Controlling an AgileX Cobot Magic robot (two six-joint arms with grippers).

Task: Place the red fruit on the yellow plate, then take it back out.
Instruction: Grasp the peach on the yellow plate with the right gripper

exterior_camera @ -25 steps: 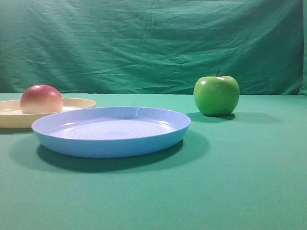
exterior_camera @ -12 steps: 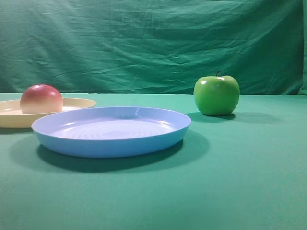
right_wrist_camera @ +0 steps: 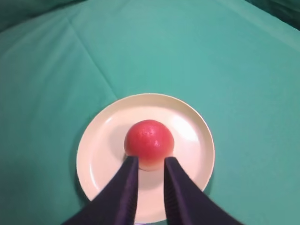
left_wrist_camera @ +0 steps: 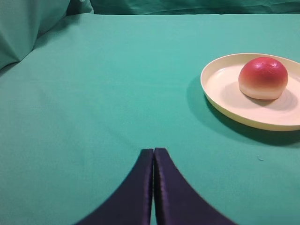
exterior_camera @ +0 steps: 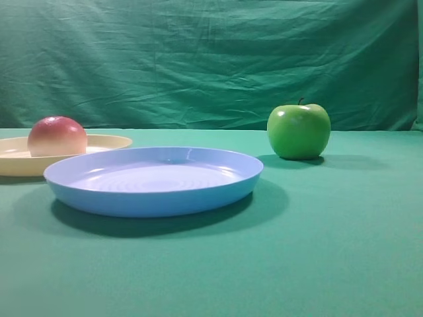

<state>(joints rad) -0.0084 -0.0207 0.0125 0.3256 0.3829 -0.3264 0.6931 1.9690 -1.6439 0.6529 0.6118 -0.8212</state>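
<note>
While the round, smooth red fruit (right_wrist_camera: 149, 142), red on top and fading to pale yellow-orange below, sits near the middle of the shallow round pale yellow plastic plate (right_wrist_camera: 105, 140), you have the first half of the job behind you, so what remains is lifting it back out. Your right gripper (right_wrist_camera: 148, 164) hangs above the plate with its two dark fingers parted by a narrow gap, tips at the near edge of the fruit; from the wrist view I cannot tell whether they touch the skin or hover above it. That gap looks narrower than the fruit, so I judge you need to spread the fingers wider before coming down. Your left gripper (left_wrist_camera: 153, 154) is pressed together on nothing, resting over bare green cloth with the plate well off to its right.

Expect the fruit to be light, rigid and slick: the skin is glossy and the shape rolls freely on a low-rimmed plate. Take it across its widest girth, one finger on each side and centred, since a hold high on the dome would likely squeeze it out. To the right in the exterior view, a light blue round plate (exterior_camera: 153, 180) and a shiny green apple (exterior_camera: 299, 131) stand apart from the work
</note>
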